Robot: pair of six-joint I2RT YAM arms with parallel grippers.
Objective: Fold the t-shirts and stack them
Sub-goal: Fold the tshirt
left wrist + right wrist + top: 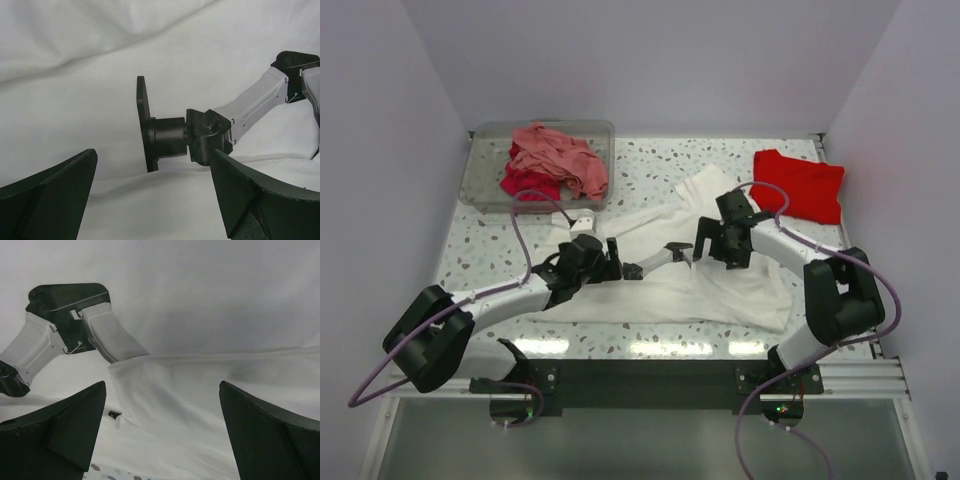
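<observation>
I see the white t-shirt (720, 290) spread across mid-table, lying right under both claws, the left gripper (152, 160) and right gripper (162, 390) each over its cloth with fingers apart and empty, while the folded red t-shirt (800, 185) sits well apart, far right.

Top cam: high behind the arm bases (520, 392), looking down and forward, far from the white t-shirt (720, 290), which sits mid-frame. Wrist cams: both close above that t-shirt, skimming across it, left facing right, right facing left. All three share its cloth.
</observation>
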